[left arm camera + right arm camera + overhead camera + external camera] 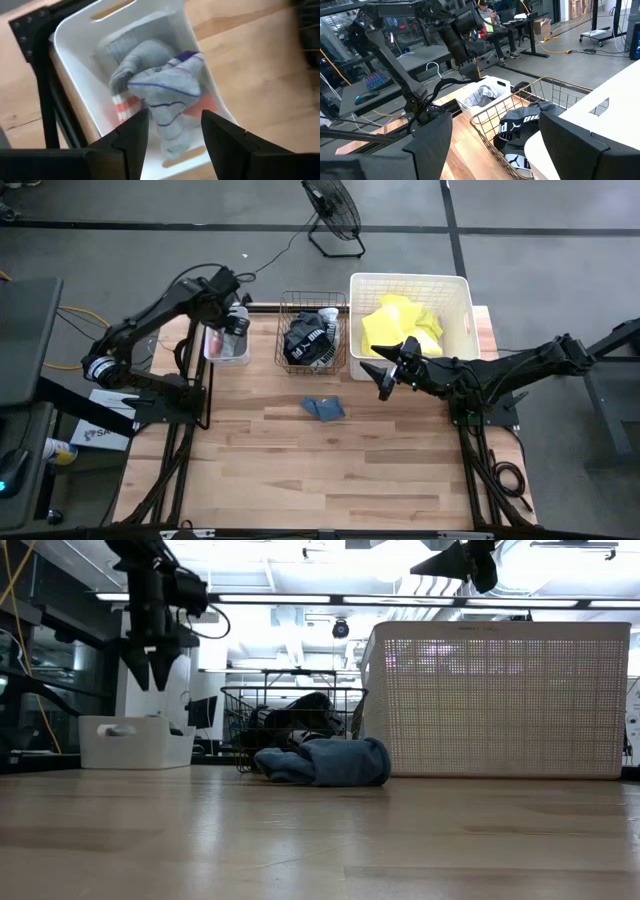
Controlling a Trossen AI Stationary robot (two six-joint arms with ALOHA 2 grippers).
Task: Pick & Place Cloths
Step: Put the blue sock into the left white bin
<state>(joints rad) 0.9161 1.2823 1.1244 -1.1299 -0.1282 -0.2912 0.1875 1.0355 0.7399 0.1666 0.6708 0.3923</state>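
My left gripper (pixel 175 114) hangs open, pointing down over a small white tub (pixel 75 35) at the table's far left. In the tub lie grey cloths (pixel 160 82) with orange stripes and purple lines, clear of the fingers. A grey-blue cloth (pixel 323 408) lies crumpled on the table in front of a copper wire basket (pixel 312 332). The basket holds a black cloth with white print (pixel 308 340). Neon-yellow cloths (pixel 400 325) fill the big white tub (pixel 410 280). My right gripper (pixel 384 375) stands open and level above the table, by that tub's near left corner.
The three containers stand in a row along the table's far edge. The bare wooden tabletop (pixel 330 470) spreads from them to the near edge. A floor fan (pixel 334 212) stands beyond the table. A person (pixel 487 12) sits far off in the room.
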